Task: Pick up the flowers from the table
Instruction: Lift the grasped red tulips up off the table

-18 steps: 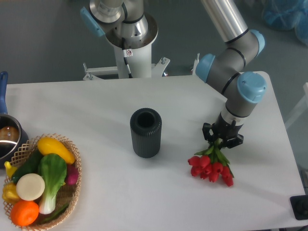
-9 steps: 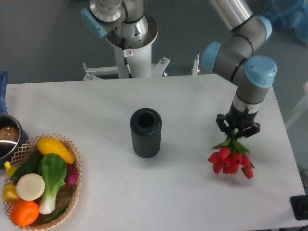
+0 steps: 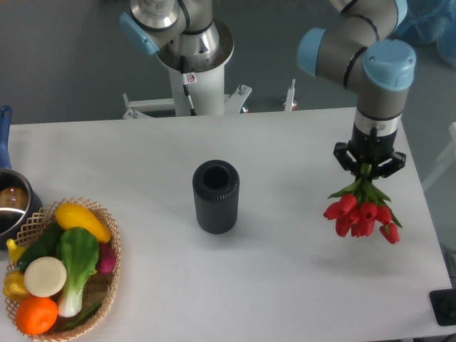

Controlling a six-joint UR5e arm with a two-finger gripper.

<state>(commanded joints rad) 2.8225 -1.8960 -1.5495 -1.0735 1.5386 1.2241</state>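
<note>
Pincer (image 3: 369,165) first: it was clamped on the stems of the flowers (image 3: 362,211), near the right side of the white bench (image 3: 285,285). Going from left to right, a dark pot (image 3: 11,203) sat at the left edge. Next to it was a woven basket (image 3: 110,274) full of toy food. Near the middle stood a dark ribbed cup (image 3: 215,197), upright and well apart from the flowers. On the right, the red tulips hung heads down under the pincer. They looked lifted off the bench, with a soft shadow below them. So the picking up seemed almost done. What was left, I think, was just to hold them safely up.
</note>
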